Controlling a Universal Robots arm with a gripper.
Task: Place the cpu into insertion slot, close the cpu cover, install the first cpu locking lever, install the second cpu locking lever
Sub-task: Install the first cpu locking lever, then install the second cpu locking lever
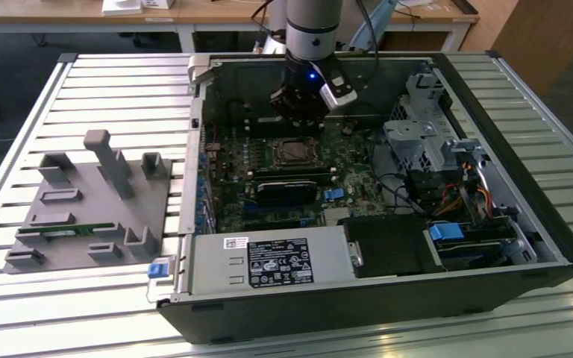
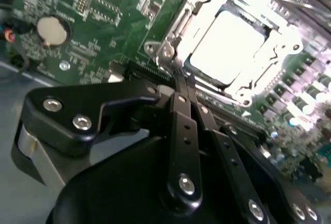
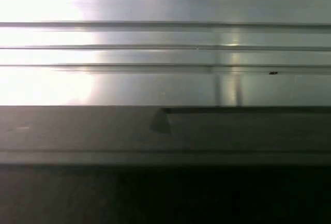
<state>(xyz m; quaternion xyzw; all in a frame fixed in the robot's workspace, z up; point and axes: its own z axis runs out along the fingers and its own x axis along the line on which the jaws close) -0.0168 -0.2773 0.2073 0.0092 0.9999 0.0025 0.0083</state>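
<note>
I see the computer case (image 1: pixel 525 246) walls boxing the gripper (image 2: pixel 182 81) in, free room just above the green board (image 2: pixel 111 12). Fingers pinched together, holding nothing, tips just beside the insertion slot (image 2: pixel 170 38). The cpu (image 2: pixel 225 45) sits inside it, cpu cover (image 2: pixel 282 48) down around it.

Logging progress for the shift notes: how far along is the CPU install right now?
Done, as it looks: the cpu sits in the insertion slot, and the cpu cover lies down around it, framing its bright top. In hand: nothing; the end effector is shut and empty, close beside the socket's edge. Left: whether either locking lever is latched cannot be told from these views.
</note>
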